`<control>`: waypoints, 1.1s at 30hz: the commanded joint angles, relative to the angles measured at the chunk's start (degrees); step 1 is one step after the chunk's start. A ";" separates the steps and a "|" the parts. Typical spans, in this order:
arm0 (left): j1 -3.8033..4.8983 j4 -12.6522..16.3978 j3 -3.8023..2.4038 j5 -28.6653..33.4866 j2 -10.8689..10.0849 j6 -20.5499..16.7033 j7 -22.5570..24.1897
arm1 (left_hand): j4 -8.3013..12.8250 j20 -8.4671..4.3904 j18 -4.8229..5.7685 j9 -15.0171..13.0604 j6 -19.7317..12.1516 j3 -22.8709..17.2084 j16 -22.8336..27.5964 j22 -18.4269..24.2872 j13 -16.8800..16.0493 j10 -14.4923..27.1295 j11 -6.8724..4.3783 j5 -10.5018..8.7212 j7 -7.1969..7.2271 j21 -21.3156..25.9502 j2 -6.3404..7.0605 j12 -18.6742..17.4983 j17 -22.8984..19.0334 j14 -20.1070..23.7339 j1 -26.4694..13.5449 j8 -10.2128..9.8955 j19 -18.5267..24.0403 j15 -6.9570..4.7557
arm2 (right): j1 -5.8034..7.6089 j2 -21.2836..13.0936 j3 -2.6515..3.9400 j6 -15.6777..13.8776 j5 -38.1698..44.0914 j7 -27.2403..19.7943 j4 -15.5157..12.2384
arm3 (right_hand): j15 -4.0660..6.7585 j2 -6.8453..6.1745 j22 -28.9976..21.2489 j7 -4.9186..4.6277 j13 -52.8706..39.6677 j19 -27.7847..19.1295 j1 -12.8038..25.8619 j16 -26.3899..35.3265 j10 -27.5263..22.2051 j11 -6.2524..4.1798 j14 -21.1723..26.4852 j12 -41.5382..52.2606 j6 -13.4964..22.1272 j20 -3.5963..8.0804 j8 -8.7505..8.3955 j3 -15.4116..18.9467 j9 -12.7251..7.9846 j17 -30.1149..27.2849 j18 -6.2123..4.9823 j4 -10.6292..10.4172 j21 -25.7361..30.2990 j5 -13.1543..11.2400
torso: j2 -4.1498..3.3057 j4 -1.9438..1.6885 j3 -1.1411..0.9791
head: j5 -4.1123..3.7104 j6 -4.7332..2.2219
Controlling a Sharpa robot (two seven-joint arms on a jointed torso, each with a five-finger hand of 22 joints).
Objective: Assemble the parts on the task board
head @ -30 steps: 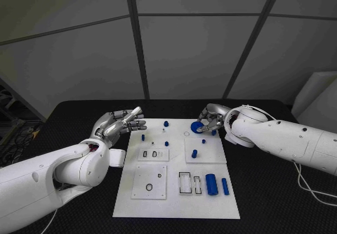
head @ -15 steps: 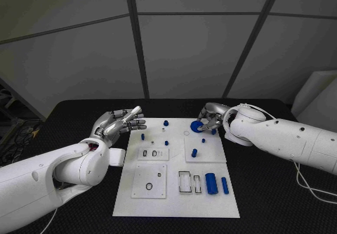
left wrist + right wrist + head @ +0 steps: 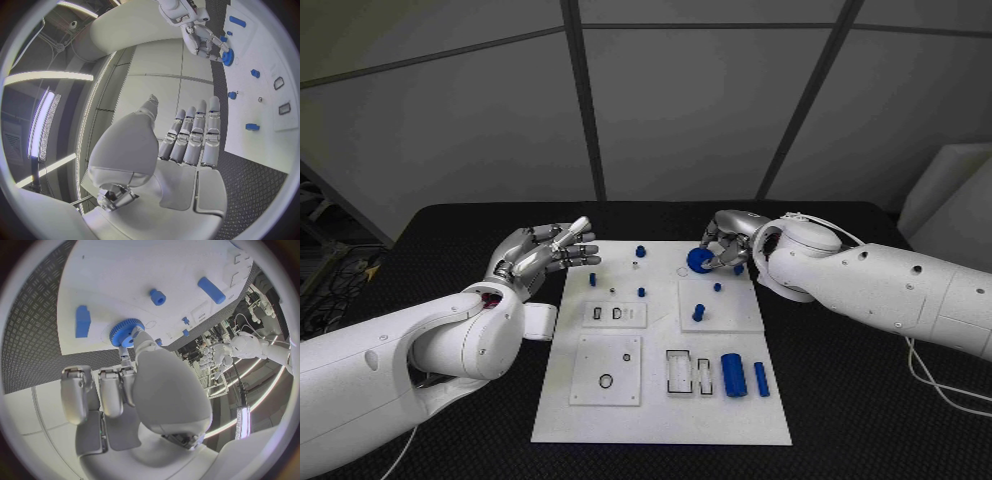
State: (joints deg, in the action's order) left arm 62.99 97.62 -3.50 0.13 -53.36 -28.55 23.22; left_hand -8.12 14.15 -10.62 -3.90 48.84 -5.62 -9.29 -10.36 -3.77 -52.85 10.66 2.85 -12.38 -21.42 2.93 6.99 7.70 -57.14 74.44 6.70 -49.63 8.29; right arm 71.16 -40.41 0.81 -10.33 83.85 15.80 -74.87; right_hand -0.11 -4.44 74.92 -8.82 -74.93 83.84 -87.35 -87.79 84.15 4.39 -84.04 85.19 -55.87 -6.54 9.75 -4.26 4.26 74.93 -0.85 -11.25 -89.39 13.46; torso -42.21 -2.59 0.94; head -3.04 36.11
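Observation:
The white task board (image 3: 661, 415) lies in the middle of the black table. My right hand (image 3: 728, 243) hovers over the board's far right part and pinches a blue gear (image 3: 700, 261) between thumb and finger. The right wrist view shows the gear (image 3: 127, 331) close above the board, beside a blue block (image 3: 82, 321). My left hand (image 3: 545, 251) hangs above the table just off the board's far left corner, fingers stretched out and apart, holding nothing. From the left wrist view, the left hand's fingers (image 3: 194, 135) are straight, with the gear (image 3: 227, 56) beyond them.
Small blue pegs (image 3: 640, 252) stand on the board's far half. A thick blue cylinder (image 3: 733, 376) and a thinner one (image 3: 762, 380) lie at its near right, next to rectangular slots (image 3: 679, 373). A raised white plate (image 3: 607, 372) with a ring sits near left.
My right hand has carried the blue gear slightly to the left over the board's far part. The left hand has stayed where it was.

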 commanded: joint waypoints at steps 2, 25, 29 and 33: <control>0.07 0.14 -0.05 -0.11 -0.09 0.92 -0.04 | 0.37 -0.09 0.68 0.09 0.11 -0.08 0.20 0.09 0.05 0.20 0.34 -0.13 -0.93 0.25 -0.35 -0.39 0.07 0.36 -0.01 -0.30 0.38 0.21 | 0.09 -0.50 0.01 -4.74 1.64 0.10 -1.12 | 0.26 0.60 14.77 0.18 -10.03 5.92 0.96 -0.43 2.30 -0.59 -5.04 0.51 -0.70 0.15 0.25 -0.92 -0.07 10.71 0.77 -0.10 -0.49 1.12 | 0.03 -0.06 0.01 | -0.03 -0.05; 0.07 0.14 -0.05 -0.07 -0.11 1.04 -0.11 | 0.39 -0.08 0.68 0.09 0.09 -0.06 0.27 0.09 0.05 0.22 0.35 -0.14 -0.93 0.26 -0.41 -0.45 0.07 0.40 -0.04 -0.35 0.43 0.22 | 0.12 3.70 0.08 -10.57 6.12 -0.61 -6.59 | 0.49 0.46 15.08 0.39 -10.47 6.16 1.25 -0.68 2.58 -0.81 -5.16 0.76 -1.47 0.42 -0.51 -3.04 -0.37 11.31 0.85 0.66 -0.61 4.51 | -0.02 -0.20 0.09 | 0.49 0.34; 0.07 0.12 -0.05 -0.07 -0.01 1.06 -0.12 | 0.39 -0.08 0.68 0.09 0.09 -0.06 0.27 0.09 0.05 0.22 0.35 -0.14 -0.93 0.26 -0.41 -0.45 0.07 0.40 -0.04 -0.35 0.43 0.22 | 0.12 6.00 0.06 -9.99 6.68 -0.39 -4.97 | 0.50 0.47 15.08 0.37 -10.51 6.16 1.32 -0.67 2.60 -0.80 -5.16 0.78 -1.51 0.43 -0.56 -3.12 -0.38 11.28 0.85 0.65 -0.61 4.48 | -0.01 -0.15 0.07 | 0.56 0.39; 0.07 0.09 -0.06 -0.07 0.11 1.11 -0.14 | 0.39 -0.08 0.68 0.09 0.09 -0.06 0.27 0.09 0.05 0.22 0.35 -0.14 -0.93 0.26 -0.41 -0.45 0.07 0.40 -0.04 -0.35 0.43 0.22 | -0.06 8.37 0.00 -9.44 7.32 -0.35 -3.09 | 0.50 0.46 15.08 0.35 -10.56 6.16 1.40 -0.67 2.64 -0.80 -5.16 0.83 -1.47 0.43 -0.64 -3.19 -0.40 11.27 0.85 0.64 -0.61 4.45 | -0.03 -0.23 0.07 | 0.65 0.42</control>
State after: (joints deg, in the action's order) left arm 62.99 97.64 -3.50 0.23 -53.32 -28.23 22.88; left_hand -8.12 14.14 -10.61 -3.90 48.84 -5.62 -9.31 -10.36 -3.77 -52.85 10.66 2.85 -12.38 -21.42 2.93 6.75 7.69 -56.93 74.44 6.70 -49.63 8.50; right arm 71.11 -32.20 0.81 -19.74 89.51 15.58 -78.31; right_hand -0.11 -4.45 74.91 -8.58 -74.93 83.84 -85.99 -88.34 84.13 3.98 -84.04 85.80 -56.95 -6.54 8.75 -7.08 3.74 74.92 -0.86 -10.49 -89.63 17.76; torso -42.23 -2.77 1.03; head -2.41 36.50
